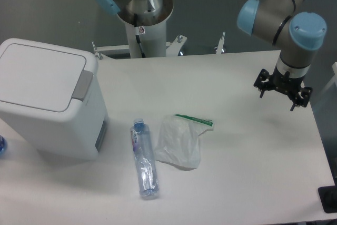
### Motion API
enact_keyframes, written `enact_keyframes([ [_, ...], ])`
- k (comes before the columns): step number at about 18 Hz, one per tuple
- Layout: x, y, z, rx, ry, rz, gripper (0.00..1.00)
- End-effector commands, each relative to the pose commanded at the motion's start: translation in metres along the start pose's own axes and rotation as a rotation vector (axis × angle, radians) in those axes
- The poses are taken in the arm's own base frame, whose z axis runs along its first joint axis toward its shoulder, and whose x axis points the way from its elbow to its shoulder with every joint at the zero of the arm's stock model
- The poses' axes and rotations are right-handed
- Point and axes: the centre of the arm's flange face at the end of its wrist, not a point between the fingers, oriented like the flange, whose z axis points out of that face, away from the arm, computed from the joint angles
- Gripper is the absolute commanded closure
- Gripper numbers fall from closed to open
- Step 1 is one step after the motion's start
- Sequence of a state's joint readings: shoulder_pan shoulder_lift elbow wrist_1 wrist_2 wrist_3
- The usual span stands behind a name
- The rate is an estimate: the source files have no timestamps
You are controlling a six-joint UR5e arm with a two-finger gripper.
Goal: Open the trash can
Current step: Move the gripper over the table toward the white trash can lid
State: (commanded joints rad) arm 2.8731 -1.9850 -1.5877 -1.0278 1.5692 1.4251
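Trash can [47,96] lid down, at desk [237,146] left edge. Gripper [281,97] hovers far right, well apart; jaws spread, holding nothing.

one fixed camera looks down from high at the front, across the table [237,146] toward the arm's base [145,19].
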Motion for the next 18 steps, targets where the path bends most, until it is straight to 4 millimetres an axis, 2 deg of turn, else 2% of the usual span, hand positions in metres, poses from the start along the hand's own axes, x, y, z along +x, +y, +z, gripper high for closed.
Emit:
enact_keyframes([
  [4, 0.005, -0.001, 0.002, -0.023, 0.006, -0.008, 0.0],
  [6, 0.012, -0.02, 0.001, -0.039, 0.002, 0.009, 0.0],
  [9, 0.016, -0.032, -0.004, -0.039, -0.006, -0.04, 0.0],
  [11, 0.024, -0.049, -0.005, -0.036, -0.004, -0.062, 0.0],
  [13, 0.032, -0.061, -0.013, -0.025, -0.007, -0.128, 0.0],
  [16, 0.046, -0.091, -0.018, -0.01, -0.012, -0.185, 0.0],
  [18, 0.056, -0.107, -0.034, -0.009, 0.004, -0.196, 0.0],
])
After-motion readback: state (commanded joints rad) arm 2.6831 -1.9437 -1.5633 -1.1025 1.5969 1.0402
